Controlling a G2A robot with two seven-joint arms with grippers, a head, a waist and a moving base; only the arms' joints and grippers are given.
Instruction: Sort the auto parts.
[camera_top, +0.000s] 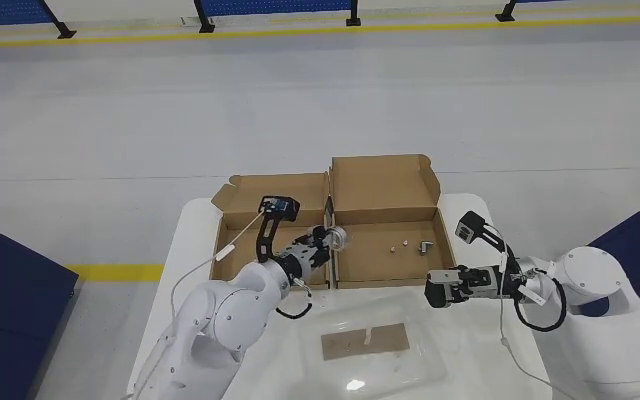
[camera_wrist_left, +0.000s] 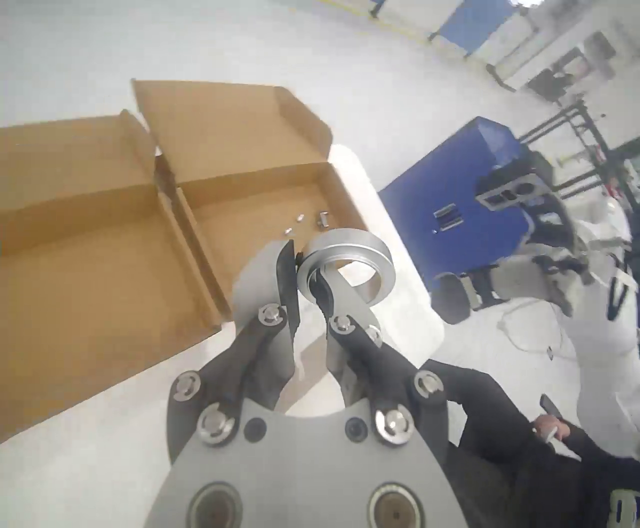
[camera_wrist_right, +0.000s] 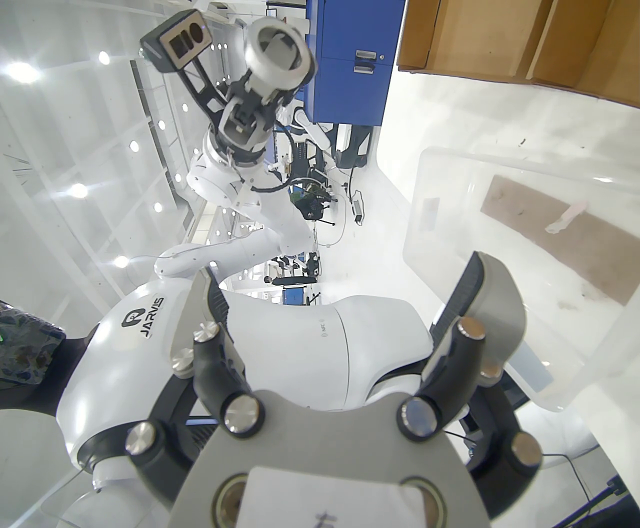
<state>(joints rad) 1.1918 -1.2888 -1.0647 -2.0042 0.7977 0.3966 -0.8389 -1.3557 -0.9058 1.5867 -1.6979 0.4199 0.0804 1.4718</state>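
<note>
Left gripper (camera_wrist_left: 304, 280) is clamped on the rim of a shiny metal ring (camera_wrist_left: 345, 241). One finger pokes through the hole and the other presses on the outside wall. So the ring hangs off the fingertips, a bit tilted, held up off the boxes.

From the top view, gripper and ring sit pretty much over the seam where two open cardboard boxes meet. Below the gripper and off to its left is the left box (camera_top: 250, 200). Beyond the ring, the right box (camera_top: 375, 262) spreads out toward the other arm. On that box's floor, a bit past the ring, there are a couple of small metal bits (camera_top: 398, 244) and a little bracket-looking piece (camera_top: 426, 247), all lying apart from each other.

Over on the other side, the right gripper (camera_wrist_right: 342, 280) is spread wide with nothing between the fingers. It hangs over the white table (camera_top: 470, 345) just off the near right corner of the right box, fingers pointing back toward the left arm. Just beside those fingertips sits a clear plastic tray (camera_wrist_right: 425, 200). It has a brown sheet (camera_wrist_right: 565, 250) lying flat on its bottom and a small pale scrap (camera_wrist_right: 562, 220) on top of the sheet.
</note>
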